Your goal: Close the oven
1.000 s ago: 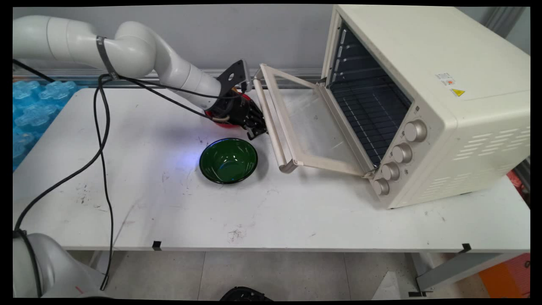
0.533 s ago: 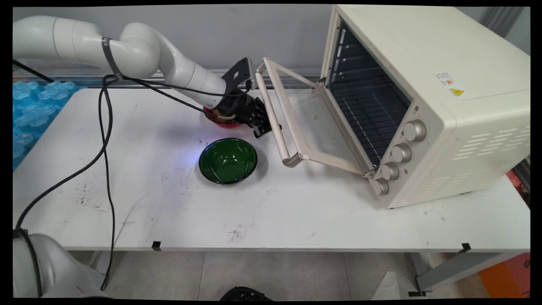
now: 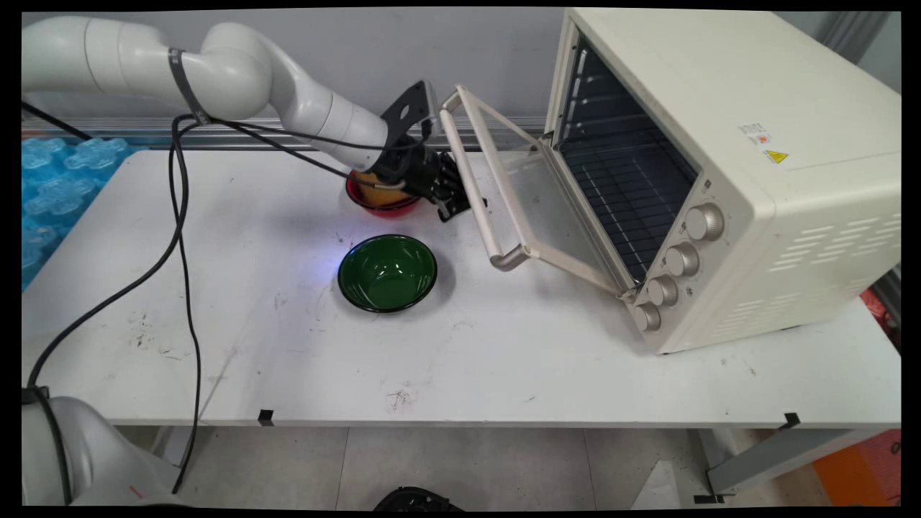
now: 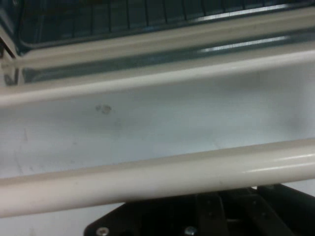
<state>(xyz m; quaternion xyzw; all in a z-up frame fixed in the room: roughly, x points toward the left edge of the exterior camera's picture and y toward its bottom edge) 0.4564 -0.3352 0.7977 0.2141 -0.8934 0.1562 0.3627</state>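
A cream toaster oven (image 3: 748, 165) stands at the right of the table, its glass door (image 3: 525, 201) half raised and slanting. My gripper (image 3: 459, 203) sits low against the door's cream handle bar (image 3: 471, 180), on its outer, left side. In the hand view the handle bar (image 4: 157, 177) crosses the picture just above the gripper's black linkage (image 4: 211, 216), with the door glass and the oven rack (image 4: 123, 19) beyond. A red bowl (image 3: 370, 205) holding something orange lies right behind the wrist.
A dark green empty bowl (image 3: 387, 272) rests on the white table (image 3: 504, 360), in front of the gripper. Black cables (image 3: 183, 237) hang from the arm over the table's left part. Blue moulded packing (image 3: 57, 180) lies beyond the left edge.
The oven door has swung upward a little further, to a steeper slant. The gripper has risen and moved right along with the handle, uncovering more of the red bowl.
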